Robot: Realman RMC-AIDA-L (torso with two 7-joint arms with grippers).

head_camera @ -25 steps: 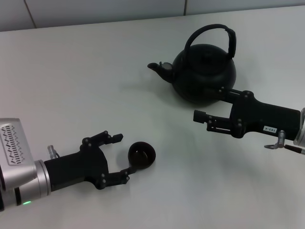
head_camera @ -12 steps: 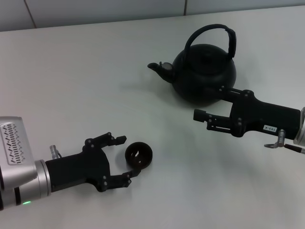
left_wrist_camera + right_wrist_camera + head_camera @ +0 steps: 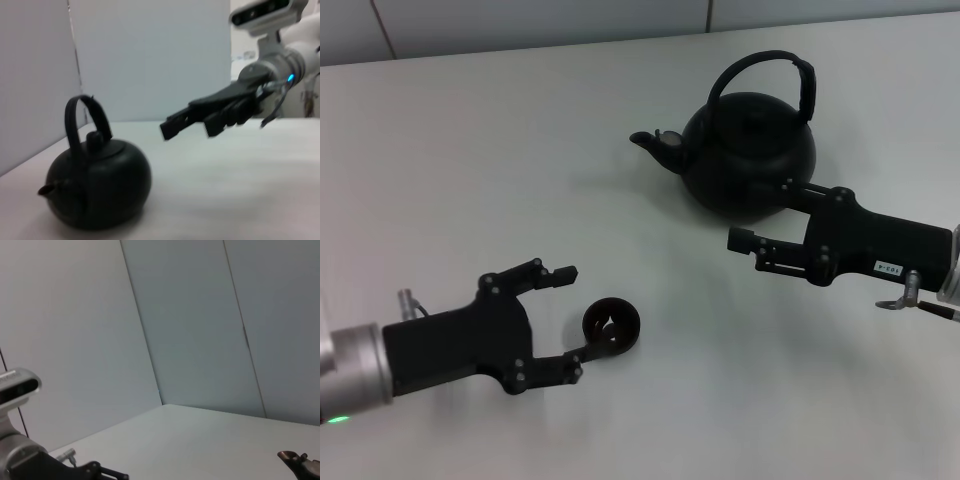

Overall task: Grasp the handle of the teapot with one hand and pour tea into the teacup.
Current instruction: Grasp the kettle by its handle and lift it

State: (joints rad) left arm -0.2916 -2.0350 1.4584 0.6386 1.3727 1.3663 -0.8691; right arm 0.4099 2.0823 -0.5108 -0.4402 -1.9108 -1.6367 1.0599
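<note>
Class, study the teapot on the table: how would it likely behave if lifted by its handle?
The teapot looks rigid and probably heavy for its size: thick, matte black, bulky body. Held by the arched handle, it would likely swing or tip toward the spout. The broad, round body suggests it sits steadily and resists sliding when nudged.

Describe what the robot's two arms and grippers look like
Both grippers, left gripper and right gripper, are matte black with jointed linkage fingers and visible screws. The left joins a silver wrist with a green light; the right carries a small white label and a metal fitting.
</note>
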